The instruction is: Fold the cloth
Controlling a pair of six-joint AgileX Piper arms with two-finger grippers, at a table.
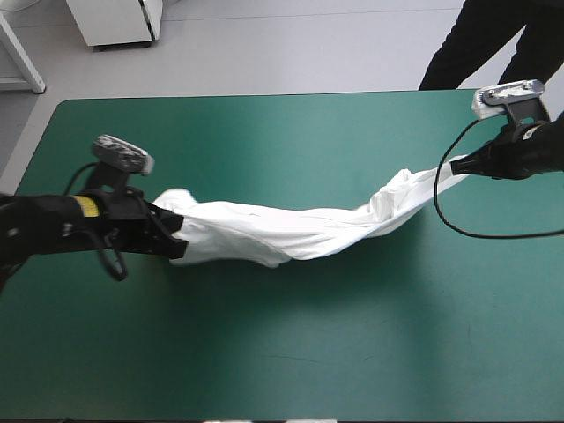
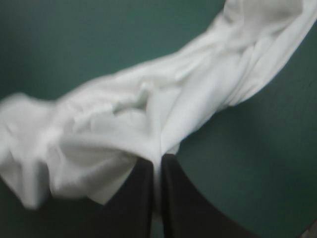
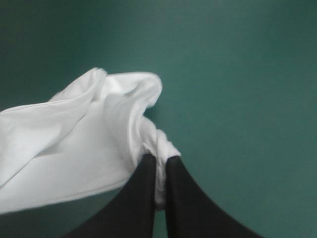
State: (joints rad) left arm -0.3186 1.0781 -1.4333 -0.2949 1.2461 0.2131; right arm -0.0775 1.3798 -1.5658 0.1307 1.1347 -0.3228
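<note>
The white T-shirt point(image 1: 291, 229) hangs as a long twisted band across the middle of the teal-green table point(image 1: 291, 352), stretched between both arms. At its left end my left gripper point(image 1: 179, 240) is shut on the T-shirt; the cloth point(image 2: 148, 114) bunches ahead of the black fingers, a thin fold pinched between them point(image 2: 158, 166). At its right end my right gripper point(image 1: 458, 166) is shut on the T-shirt and holds it well above the table. In the right wrist view the cloth point(image 3: 84, 139) trails off to one side of the gripper point(image 3: 159, 161), with a twisted bit caught between the fingers.
Bare teal-green cover lies in front of the T-shirt toward the near edge and behind it toward the far edge point(image 1: 264, 95). The right arm's side sits close to the table's right edge.
</note>
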